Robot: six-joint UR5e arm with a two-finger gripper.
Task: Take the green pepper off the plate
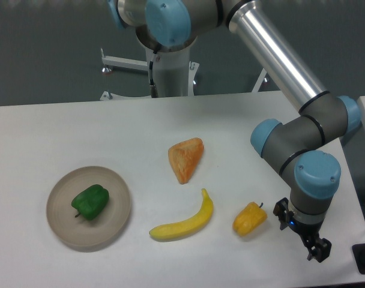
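The green pepper (90, 201), dark and glossy, lies on the round beige plate (65, 225) at the front left of the table. My gripper (301, 233) hangs at the front right, far from the plate and just right of a yellow-orange pepper. Its fingers (318, 249) are spread apart with nothing between them, so it is open.
A yellow-orange pepper (250, 218) sits just left of the gripper. A banana (185, 221) lies at the front centre and an orange wedge-shaped piece (185, 159) behind it. The table's right edge (356, 198) runs close to the arm.
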